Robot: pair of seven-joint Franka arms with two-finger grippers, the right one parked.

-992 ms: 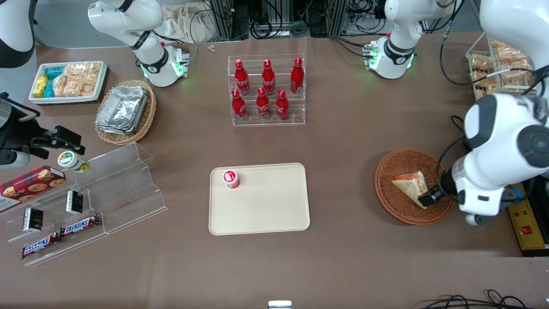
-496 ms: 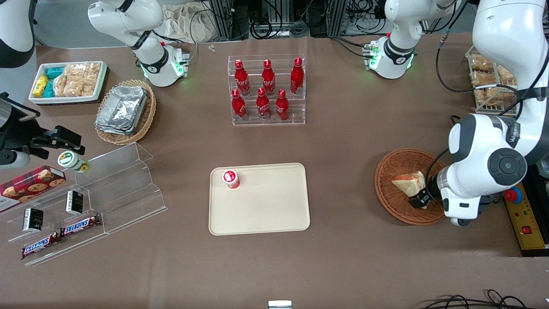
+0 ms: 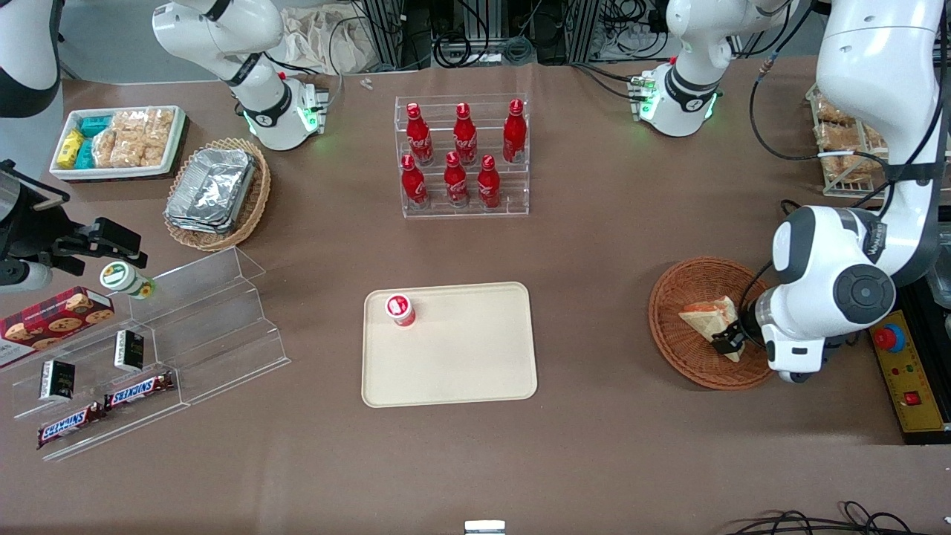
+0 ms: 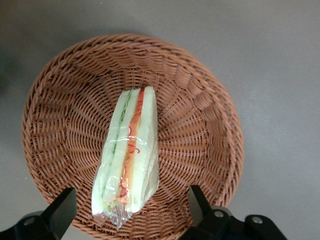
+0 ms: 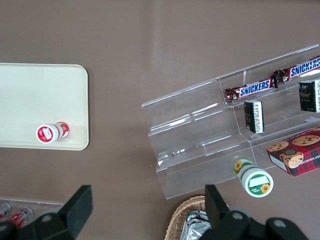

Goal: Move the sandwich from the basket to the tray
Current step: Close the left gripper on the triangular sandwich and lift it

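The basket is woven wicker, reddish-brown and rough-ribbed, with a faint sheen on the strands. The sandwich lying in it is wrapped in clear, glossy plastic film that crinkles at one end; the bread under the film looks soft and matt. The hand hovers over the basket with its fingers spread wide apart; they are black, matt plastic. The worktop is covered with a dull brown, smooth sheet. The tray is cream plastic, smooth with a soft satin finish.
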